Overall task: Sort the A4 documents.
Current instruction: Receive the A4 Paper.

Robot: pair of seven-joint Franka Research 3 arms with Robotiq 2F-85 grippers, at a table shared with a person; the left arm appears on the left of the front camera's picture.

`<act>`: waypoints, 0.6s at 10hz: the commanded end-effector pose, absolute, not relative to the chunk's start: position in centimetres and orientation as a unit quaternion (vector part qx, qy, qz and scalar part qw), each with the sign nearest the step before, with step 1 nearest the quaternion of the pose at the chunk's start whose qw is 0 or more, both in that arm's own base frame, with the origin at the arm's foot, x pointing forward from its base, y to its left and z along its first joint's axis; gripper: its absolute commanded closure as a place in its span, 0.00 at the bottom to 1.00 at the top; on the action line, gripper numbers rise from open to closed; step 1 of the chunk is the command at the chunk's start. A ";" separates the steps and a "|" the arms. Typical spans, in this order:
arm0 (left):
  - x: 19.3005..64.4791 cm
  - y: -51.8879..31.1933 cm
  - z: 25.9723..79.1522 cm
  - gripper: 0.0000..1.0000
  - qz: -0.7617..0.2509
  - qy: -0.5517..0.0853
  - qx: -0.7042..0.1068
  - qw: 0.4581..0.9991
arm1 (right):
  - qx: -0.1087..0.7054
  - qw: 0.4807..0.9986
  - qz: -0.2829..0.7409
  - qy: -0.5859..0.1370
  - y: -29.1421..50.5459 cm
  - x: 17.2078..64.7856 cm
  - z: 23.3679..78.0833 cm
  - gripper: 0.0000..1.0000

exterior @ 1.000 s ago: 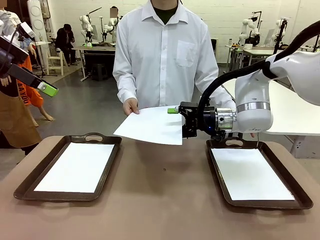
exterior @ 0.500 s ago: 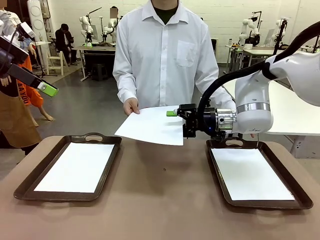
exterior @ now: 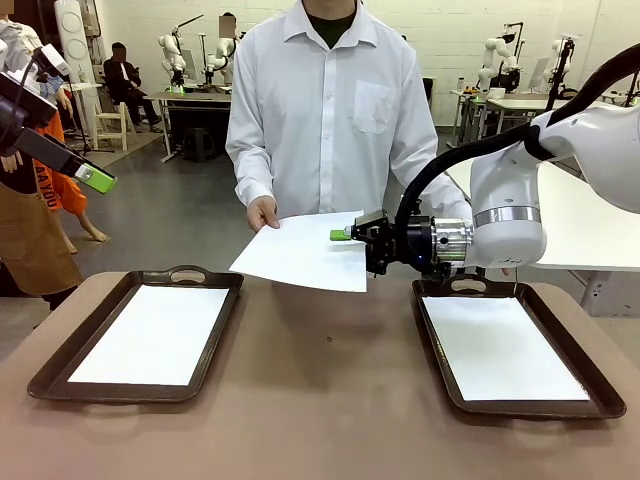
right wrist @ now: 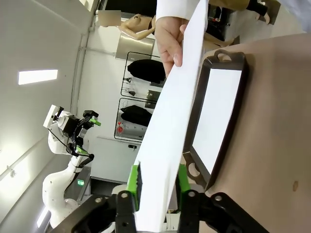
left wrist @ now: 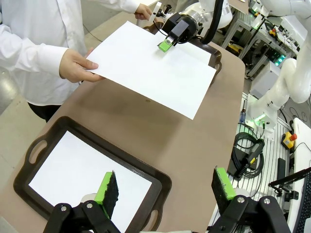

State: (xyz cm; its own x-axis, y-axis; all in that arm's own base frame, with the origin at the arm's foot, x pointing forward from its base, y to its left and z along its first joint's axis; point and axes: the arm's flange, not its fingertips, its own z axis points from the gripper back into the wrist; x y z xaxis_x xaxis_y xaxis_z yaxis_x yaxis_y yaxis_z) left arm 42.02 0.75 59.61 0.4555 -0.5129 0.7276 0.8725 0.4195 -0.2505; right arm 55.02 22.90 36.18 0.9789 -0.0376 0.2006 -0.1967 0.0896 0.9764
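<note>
Right gripper (exterior: pixel 352 234): your fingers are closing on the near-right edge of the loose A4 sheet (exterior: pixel 305 252). In the right wrist view the green pads (right wrist: pixel 133 182) sit on either side of the paper with a gap still showing.
Loose sheet: up in the air over the middle of the table (exterior: pixel 320 400), between the two trays, tilted a bit. The person's hand (exterior: pixel 262 212) has the far-left corner, so it's held at that end.
Left gripper (left wrist: pixel 163 189): fingers spread wide, nothing between them. You're parked up high off to the left, above the left tray (left wrist: pixel 150 171).
Left tray: dark brown, handled, one white sheet (exterior: pixel 158 332) lying flat inside.
Right tray (exterior: pixel 440 372): same deal, a white sheet (exterior: pixel 500 347) flat in it, right under your right arm.
Person: standing at the far side in a white shirt.
</note>
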 end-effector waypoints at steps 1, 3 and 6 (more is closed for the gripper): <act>41.9 0.7 59.7 0.00 -0.439 -0.285 -0.313 0.792 | 0.675 0.733 0.041 -0.075 21.7 54.8 35.8 0.93; 41.9 0.7 59.7 0.00 -0.439 -0.285 -0.313 0.792 | 0.676 0.732 0.031 -0.076 20.9 54.6 35.5 1.00; 41.9 0.7 59.7 0.00 -0.439 -0.285 -0.313 0.792 | 0.681 0.728 0.031 -0.072 21.1 54.6 35.4 1.00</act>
State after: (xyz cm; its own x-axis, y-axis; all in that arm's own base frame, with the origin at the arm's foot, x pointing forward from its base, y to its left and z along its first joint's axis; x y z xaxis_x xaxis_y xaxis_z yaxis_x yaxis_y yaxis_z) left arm 42.02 0.75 59.61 0.4556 -0.5129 0.7276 0.8725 0.4195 -0.2505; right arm 54.97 20.85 35.20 0.9838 -0.0576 0.1700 -0.1649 0.0847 0.9827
